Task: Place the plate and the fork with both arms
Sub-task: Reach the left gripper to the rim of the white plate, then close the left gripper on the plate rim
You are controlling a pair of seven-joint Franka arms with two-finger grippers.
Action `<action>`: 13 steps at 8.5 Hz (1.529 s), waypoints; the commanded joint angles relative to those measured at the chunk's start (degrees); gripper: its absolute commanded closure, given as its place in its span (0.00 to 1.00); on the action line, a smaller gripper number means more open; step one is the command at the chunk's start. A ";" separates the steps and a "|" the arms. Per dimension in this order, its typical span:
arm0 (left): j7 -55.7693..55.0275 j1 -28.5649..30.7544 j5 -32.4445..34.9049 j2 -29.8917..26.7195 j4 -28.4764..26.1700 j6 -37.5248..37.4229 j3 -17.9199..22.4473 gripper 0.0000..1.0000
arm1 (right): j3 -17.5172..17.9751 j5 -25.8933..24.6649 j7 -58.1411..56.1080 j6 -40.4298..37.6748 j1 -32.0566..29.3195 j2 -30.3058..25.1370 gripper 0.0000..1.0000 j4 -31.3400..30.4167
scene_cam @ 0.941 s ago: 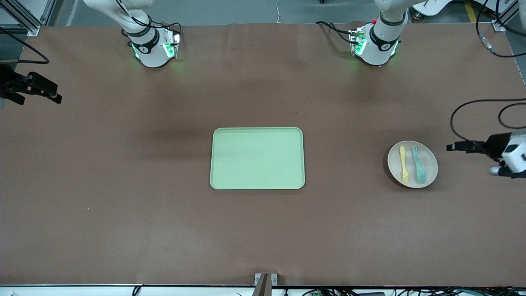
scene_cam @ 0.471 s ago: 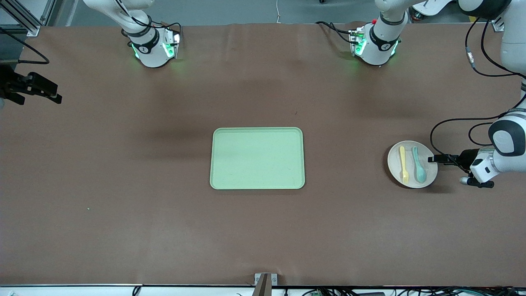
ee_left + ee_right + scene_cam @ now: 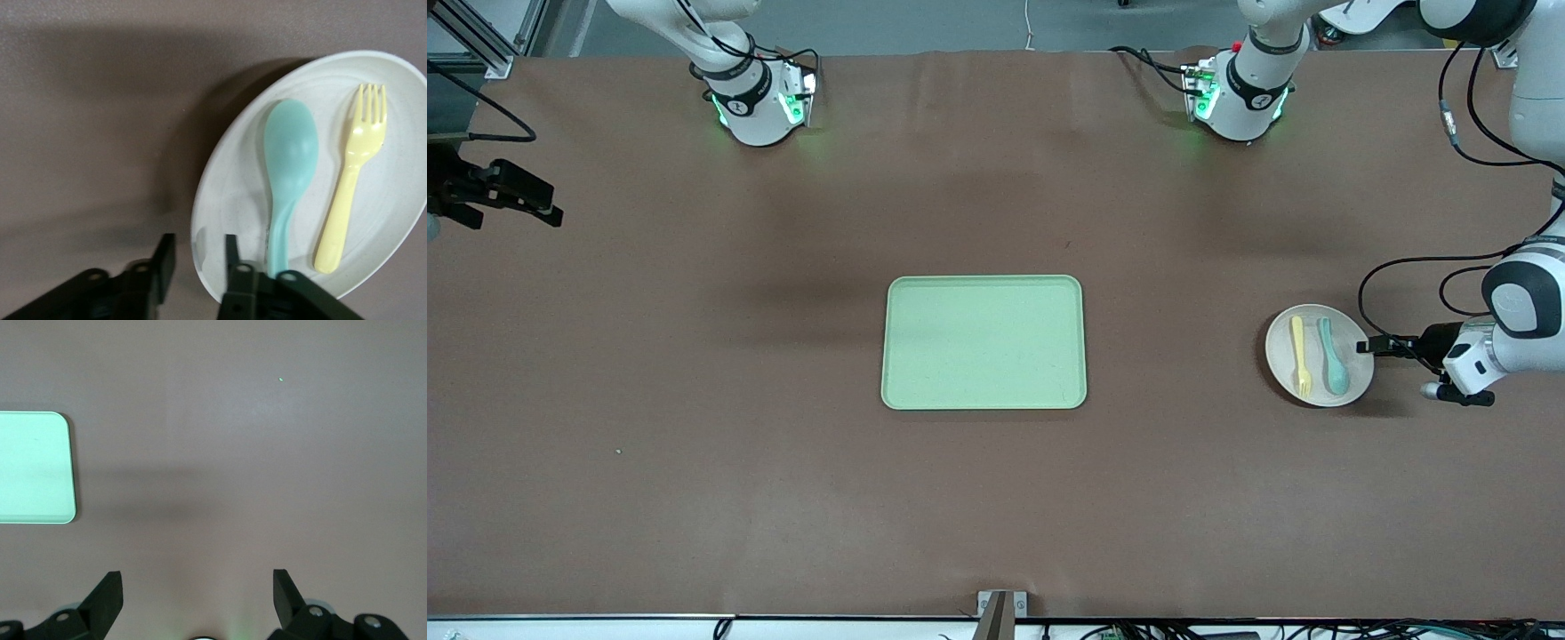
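Note:
The off-white plate lies on the table toward the left arm's end, with the yellow fork and a teal spoon lying side by side on it. My left gripper is low at the plate's rim on the side toward the left arm's end. In the left wrist view its fingers straddle the rim of the plate, one over the plate and one outside, with a gap between them; the fork and the spoon lie just ahead. My right gripper waits open and empty at the right arm's end.
The pale green rectangular tray lies empty at the table's middle; its corner shows in the right wrist view. My right gripper hangs over bare brown table. Cables trail by the left arm.
My left arm swung down and in from the table's end until its gripper reached the plate's rim; in the last half second it barely moved. The right arm stayed still.

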 commanded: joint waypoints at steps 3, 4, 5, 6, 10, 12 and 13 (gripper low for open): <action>1.20 0.39 -0.86 0.89 0.18 2.13 -0.57 0.99 | 0.18 -0.61 0.83 0.75 0.17 -0.85 0.01 -1.08; 1.20 0.39 -0.86 0.72 0.27 2.13 -0.66 1.00 | 0.18 -0.61 0.83 0.75 0.17 -0.85 0.01 -1.17; 1.55 0.22 -0.86 0.45 0.53 2.13 -0.84 1.00 | 0.27 -0.61 0.83 0.75 0.17 -0.85 0.01 -1.17; 1.73 0.13 -0.77 0.01 0.71 2.04 -2.32 1.00 | 0.27 -0.61 0.92 0.75 0.17 -0.85 0.01 -1.17; -0.98 -1.18 -0.06 -4.46 2.29 1.42 -10.83 1.00 | 0.27 -0.61 0.92 1.09 0.17 -0.85 0.01 -1.26; -8.16 -2.84 -0.06 -4.21 2.20 1.60 -17.33 1.00 | 0.27 -0.44 1.36 1.71 0.25 -0.85 0.01 -1.52; -15.25 -5.90 -0.07 -4.21 2.20 1.60 -18.41 1.00 | 0.35 0.08 5.10 2.50 2.43 0.19 0.01 -1.61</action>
